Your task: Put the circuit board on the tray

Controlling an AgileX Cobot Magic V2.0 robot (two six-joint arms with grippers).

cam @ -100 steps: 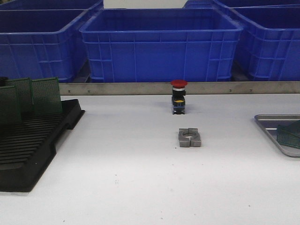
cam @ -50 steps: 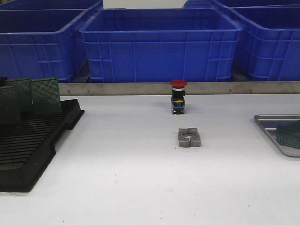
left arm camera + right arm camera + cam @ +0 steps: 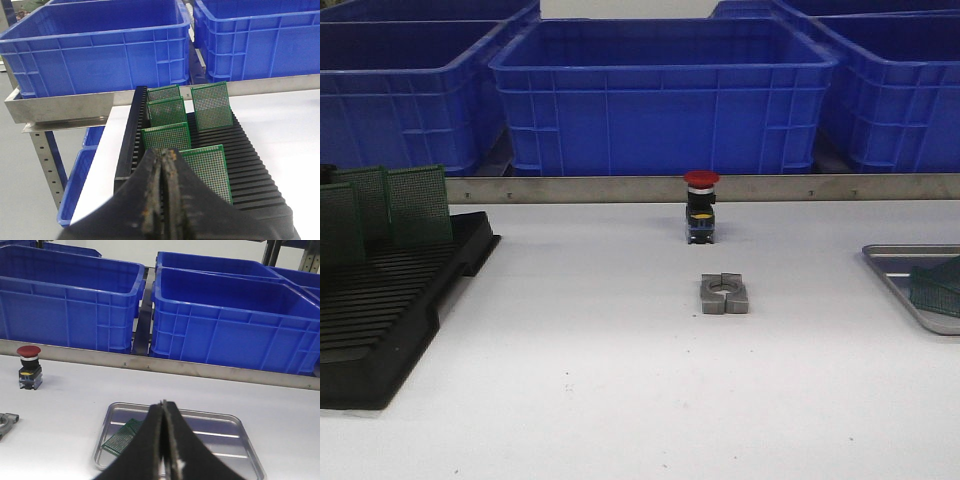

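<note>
Blue crates (image 3: 665, 95) stand in a row behind the metal rail at the far edge of the white tabletop (image 3: 620, 380). On the left side of the tabletop lies a black slotted rack (image 3: 390, 300); several green perforated circuit boards (image 3: 212, 105) stand upright in its slots, close to one another. At the right edge lies the silver tray (image 3: 220, 427), flat on the tabletop, partly cut off in the front view. One green circuit board (image 3: 125, 435) lies inside the tray, in the corner toward the tabletop's centre, resting at a slight tilt against the rim. Near mid-tabletop sits a grey metal clamp block (image 3: 724, 293) with a round bore, and just behind it a red-capped push button (image 3: 701, 206) stands upright.

The left tool (image 3: 162, 187) hangs above the near end of the rack, its fingers pressed together with nothing between them. The right tool (image 3: 164, 440) hangs above the near side of the tray, likewise closed and empty. Neither tool appears in the front view.
</note>
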